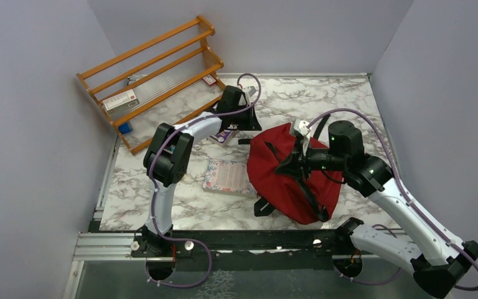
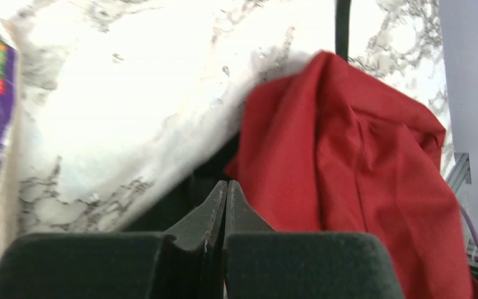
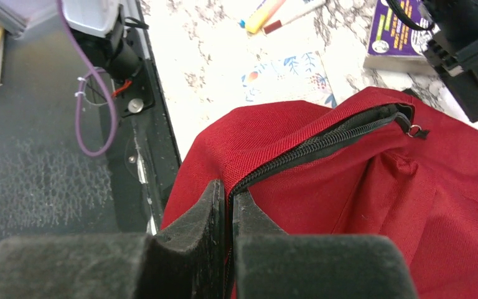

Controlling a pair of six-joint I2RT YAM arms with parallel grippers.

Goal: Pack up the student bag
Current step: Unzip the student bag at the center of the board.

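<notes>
The bag [image 1: 292, 177] lies right of centre. The right gripper [image 3: 229, 194] pinches its zipper [image 3: 323, 144] edge. Best to lift that lip high and wide. The left gripper [image 2: 226, 188], clenched with nothing visibly between its jaws, sits at the bag's far-left edge, free to fetch the book [image 1: 226, 175].

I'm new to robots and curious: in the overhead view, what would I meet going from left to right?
Wooden rack → floral book → student bag. The left arm and right arm reach across these, so I leave them out.
</notes>
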